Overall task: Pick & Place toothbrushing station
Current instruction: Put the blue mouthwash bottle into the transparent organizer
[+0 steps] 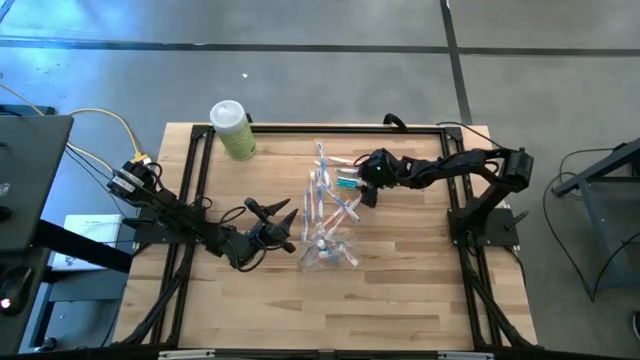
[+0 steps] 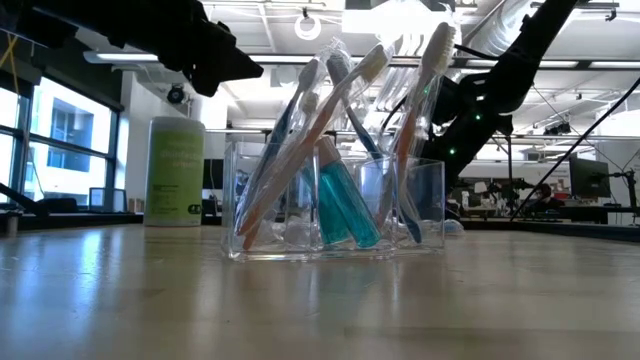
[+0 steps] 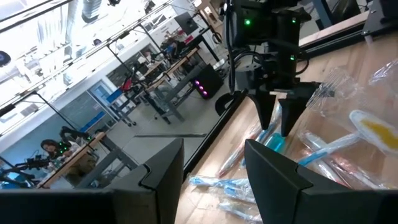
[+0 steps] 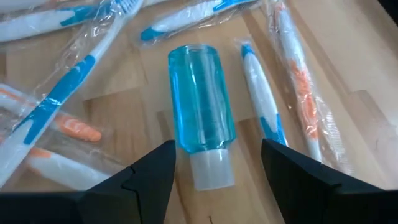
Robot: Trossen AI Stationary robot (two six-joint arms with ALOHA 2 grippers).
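A see-through plastic holder (image 1: 326, 254) stands on the table with several toothbrushes (image 2: 300, 150) leaning in it. More plastic-wrapped toothbrushes (image 4: 264, 106) with blue and orange parts lie flat on the wood beyond it. Among them lies a small clear teal bottle (image 4: 200, 102) with a pale cap (image 4: 210, 171). My right gripper (image 4: 217, 152) is open and points down just over the bottle's cap end, a finger on each side, apart from it; it also shows in the high view (image 1: 366, 188). My left gripper (image 1: 285, 228) is open and empty, left of the holder.
A light-green bottle (image 1: 233, 130) with a white cap stands at the far left of the table. A black frame (image 1: 190, 180) runs along the table's edges. Bare wood lies toward the near edge. A person sits in the room beyond, in the left wrist view (image 3: 46, 149).
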